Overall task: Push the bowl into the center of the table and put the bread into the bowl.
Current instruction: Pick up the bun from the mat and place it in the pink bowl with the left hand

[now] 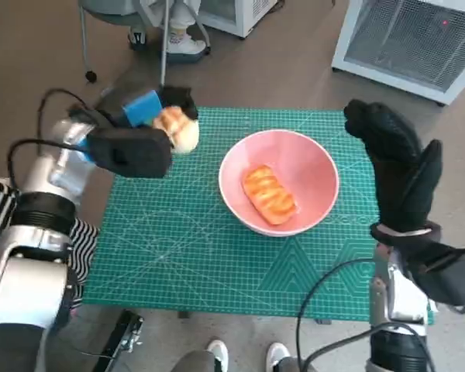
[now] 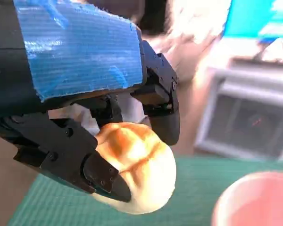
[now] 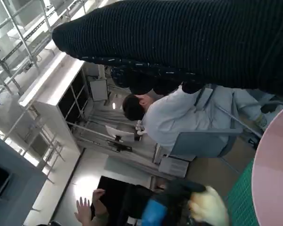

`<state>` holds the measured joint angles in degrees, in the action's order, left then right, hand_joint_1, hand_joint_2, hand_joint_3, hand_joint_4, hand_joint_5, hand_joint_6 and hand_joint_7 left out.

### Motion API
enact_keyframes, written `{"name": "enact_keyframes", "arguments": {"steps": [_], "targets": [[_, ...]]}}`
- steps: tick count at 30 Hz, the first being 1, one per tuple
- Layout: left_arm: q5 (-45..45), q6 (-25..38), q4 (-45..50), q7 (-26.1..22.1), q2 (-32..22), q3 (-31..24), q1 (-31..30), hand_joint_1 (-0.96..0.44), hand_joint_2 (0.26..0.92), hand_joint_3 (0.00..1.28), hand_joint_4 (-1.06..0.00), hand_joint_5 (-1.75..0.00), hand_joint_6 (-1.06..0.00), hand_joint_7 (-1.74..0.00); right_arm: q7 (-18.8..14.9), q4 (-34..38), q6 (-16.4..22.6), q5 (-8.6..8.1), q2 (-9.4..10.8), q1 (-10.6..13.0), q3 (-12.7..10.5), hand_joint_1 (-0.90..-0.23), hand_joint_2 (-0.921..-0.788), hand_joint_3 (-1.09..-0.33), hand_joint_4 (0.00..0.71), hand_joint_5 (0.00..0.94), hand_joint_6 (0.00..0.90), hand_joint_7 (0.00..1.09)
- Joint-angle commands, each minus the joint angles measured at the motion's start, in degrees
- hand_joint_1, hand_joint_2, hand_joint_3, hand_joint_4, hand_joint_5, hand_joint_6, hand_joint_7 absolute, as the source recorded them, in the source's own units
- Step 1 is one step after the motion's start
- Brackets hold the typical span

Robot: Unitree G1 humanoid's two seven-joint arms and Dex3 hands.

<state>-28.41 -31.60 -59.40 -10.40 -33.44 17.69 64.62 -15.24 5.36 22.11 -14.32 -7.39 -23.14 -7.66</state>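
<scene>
A pink bowl (image 1: 279, 182) stands near the middle of the green mat (image 1: 178, 248), and an orange glazed bread (image 1: 269, 194) lies inside it. My left hand (image 1: 151, 116) holds a pale round bun (image 1: 177, 129) above the mat's far left corner; the left wrist view shows the bun (image 2: 137, 167) pinched between black fingers (image 2: 162, 110), with the bowl's rim (image 2: 254, 200) low beside it. My right hand (image 1: 399, 167) hovers with fingers spread just right of the bowl, holding nothing. The right wrist view shows the glove (image 3: 188, 42) and an edge of the bowl (image 3: 273, 179).
A white grilled unit (image 1: 418, 43) stands on the floor beyond the table's far right corner. A chair base and a person's feet (image 1: 178, 39) sit behind the far edge. A person in a white top (image 3: 174, 117) is seated in the background. Shoes (image 1: 244, 356) show below the near edge.
</scene>
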Motion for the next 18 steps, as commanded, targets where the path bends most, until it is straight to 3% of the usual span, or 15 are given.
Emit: {"name": "enact_keyframes", "arguments": {"steps": [1, 18], "targets": [[2.43, -1.29, 5.12, -1.73, -0.6, -1.8, -1.54, 0.0, 0.898, 0.01, -0.86, -0.93, -0.67, -1.16, -0.25, 0.91, -0.39, -0.21, 0.44, 1.01, 0.18, -0.716, -0.921, -0.664, 0.194, 0.0, 0.118, 0.39], [4.65, 6.95, 23.53, -8.66, 5.07, -2.3, -4.15, 0.0, 0.914, 0.01, -0.82, -1.02, -0.64, -1.14, -0.24, 0.52, -0.62, -0.26, 0.26, 1.22, -0.06, -0.723, -0.921, -0.663, 0.194, 0.0, 0.118, 0.39]]}}
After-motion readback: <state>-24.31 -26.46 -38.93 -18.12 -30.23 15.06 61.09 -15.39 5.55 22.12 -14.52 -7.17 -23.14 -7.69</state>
